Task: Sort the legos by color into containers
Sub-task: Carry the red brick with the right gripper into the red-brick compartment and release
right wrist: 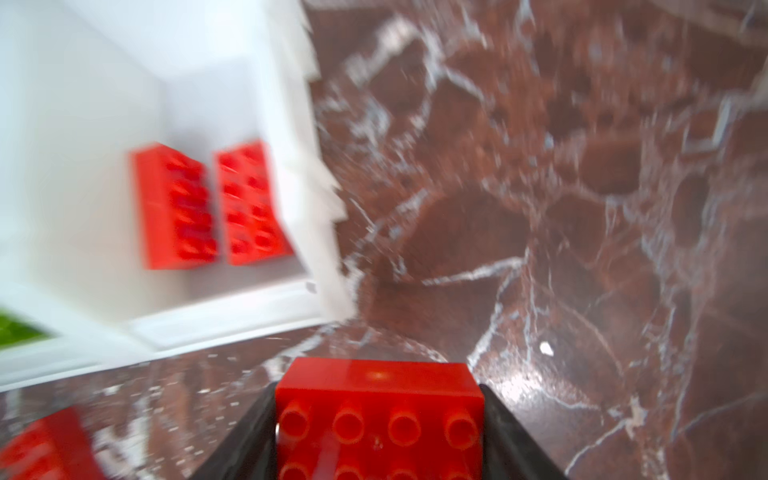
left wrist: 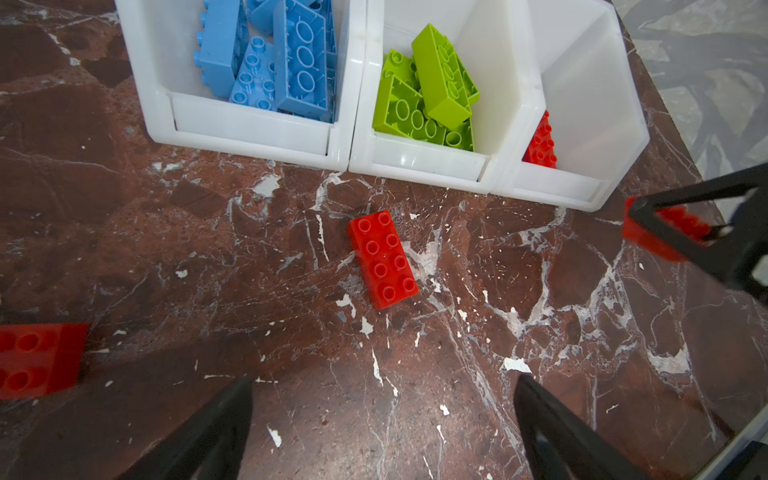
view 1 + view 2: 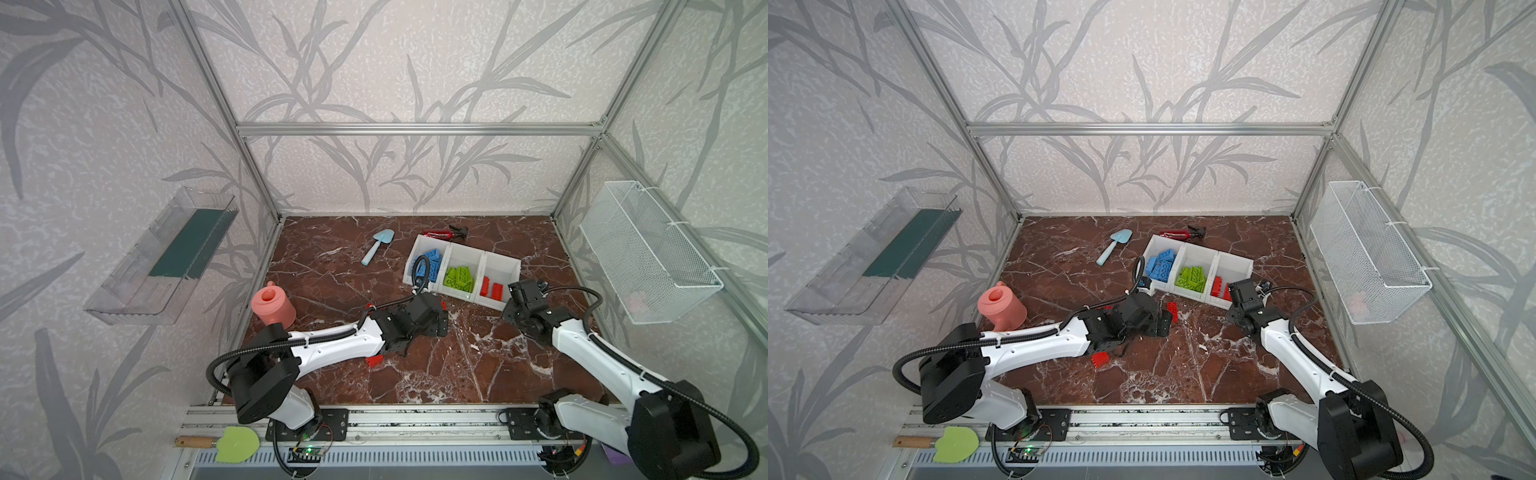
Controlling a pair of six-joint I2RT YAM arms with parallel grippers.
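The left tool (image 2: 382, 419) hangs over the marble worktop (image 2: 166, 249), jaws spread wide with nothing between them. A loose red brick (image 2: 382, 259) lies studs up just ahead of it, near the front of the white containers (image 2: 419, 162); a second red brick (image 2: 37, 359) lies off to one side. The right tool (image 1: 380, 449) is clamped on a held red brick (image 1: 378, 386) just beside the end bin (image 1: 299, 124), where two red bricks (image 1: 208, 208) lie; blue bricks (image 2: 291, 62) fill the far bin, green bricks (image 2: 432, 91) the middle
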